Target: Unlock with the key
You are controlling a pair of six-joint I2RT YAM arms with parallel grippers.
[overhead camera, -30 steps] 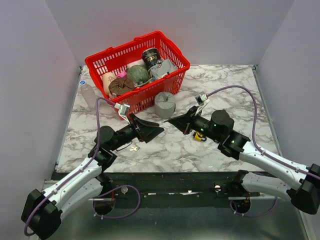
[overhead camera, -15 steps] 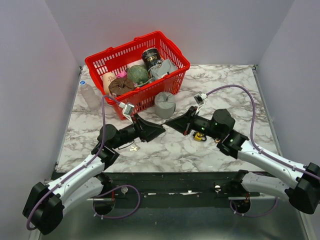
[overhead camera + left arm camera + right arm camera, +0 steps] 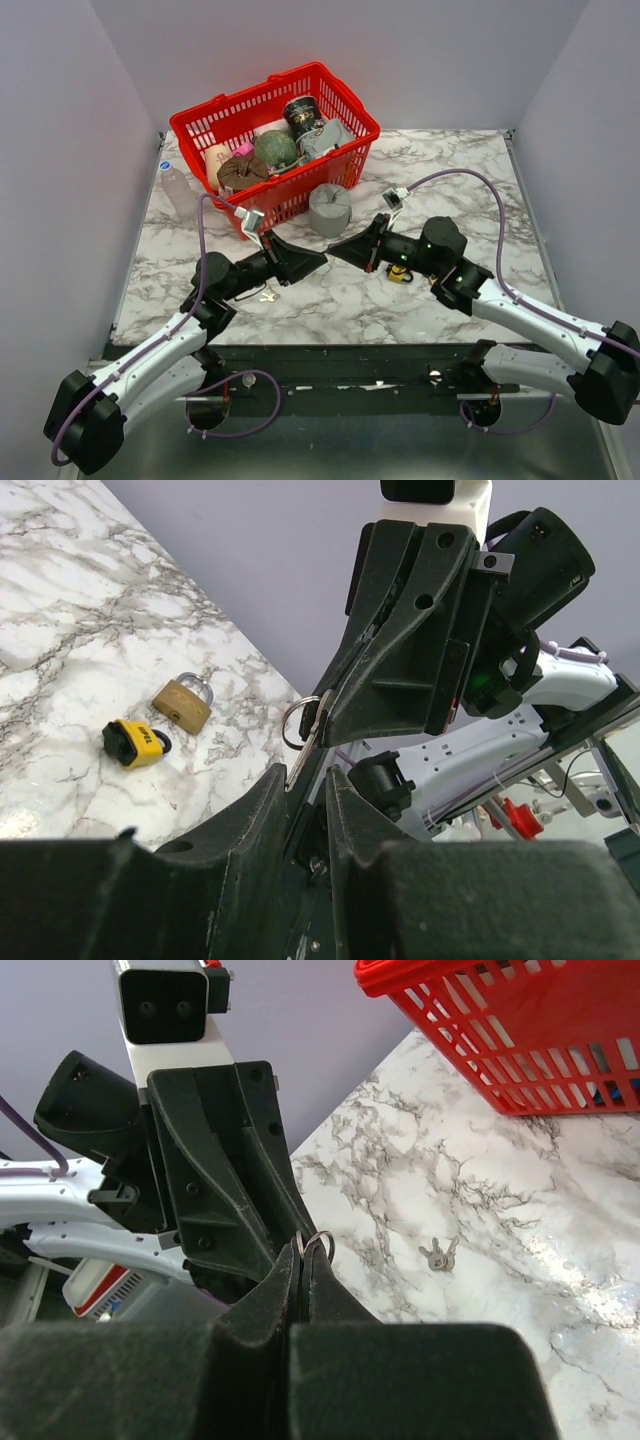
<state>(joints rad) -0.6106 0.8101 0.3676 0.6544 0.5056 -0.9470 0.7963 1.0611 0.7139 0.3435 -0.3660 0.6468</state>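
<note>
1. Your right claw [image 3: 303,1260] is pressed together on the key [image 3: 304,740], which it holds in the air above the middle of the table [image 3: 470,180]. The key ring pokes out just beside the fingertips.
2. Your left claw [image 3: 318,262] meets the right one tip to tip. Its jaws stand narrowly apart, with the key's blade reaching down between them. You cannot tell whether they press on the blade.
3. The brass padlock [image 3: 183,702] and the yellow padlock [image 3: 138,743] lie flat just beside each other, right of the table's middle and beneath your right arm. Both are well apart from the key.
4. A small bunch of spare keys [image 3: 438,1253] lies flat on the table toward its near edge, left of the middle, beside your left arm.
5. The red basket [image 3: 285,198] stands toward the far left corner, filled with assorted goods. A grey roll [image 3: 329,208] stands just beside its near wall, and a clear bottle [image 3: 178,190] lies near the left edge.
</note>
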